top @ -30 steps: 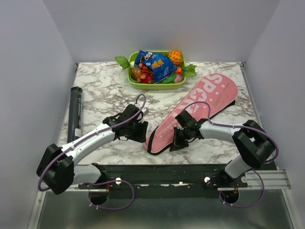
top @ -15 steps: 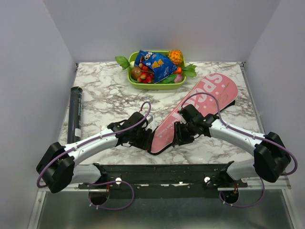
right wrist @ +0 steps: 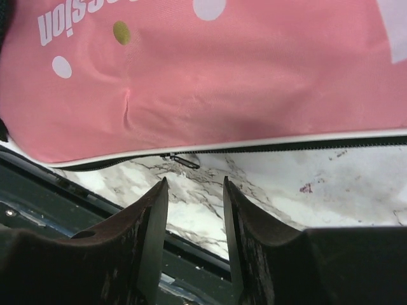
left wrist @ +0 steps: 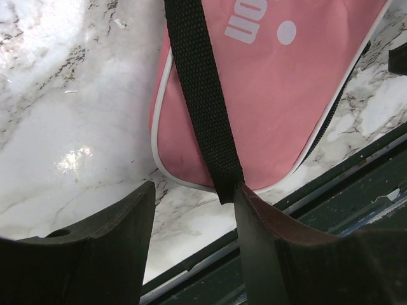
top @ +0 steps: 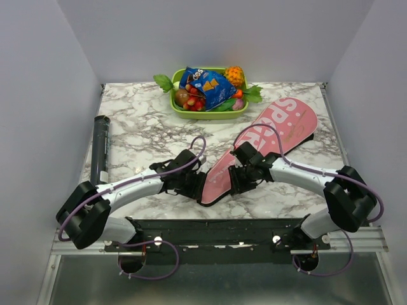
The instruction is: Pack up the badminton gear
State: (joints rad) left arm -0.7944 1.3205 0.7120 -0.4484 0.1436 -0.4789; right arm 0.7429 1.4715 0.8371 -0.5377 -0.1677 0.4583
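Where the pink bag [left wrist: 273, 108] narrows, left fingers [left wrist: 108, 248] and right fingers [right wrist: 127, 248] stand parted.

Right hand [right wrist: 194, 203] parted, empty, above marble table [right wrist: 331, 184]; pink bag [right wrist: 241, 82] zipper pull [right wrist: 180, 159] just beyond tips.

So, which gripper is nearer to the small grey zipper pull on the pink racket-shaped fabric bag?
Right. The right gripper, open, sits just short of the zipper pull. The left gripper is at the narrow end of the bag, beside its black strap.
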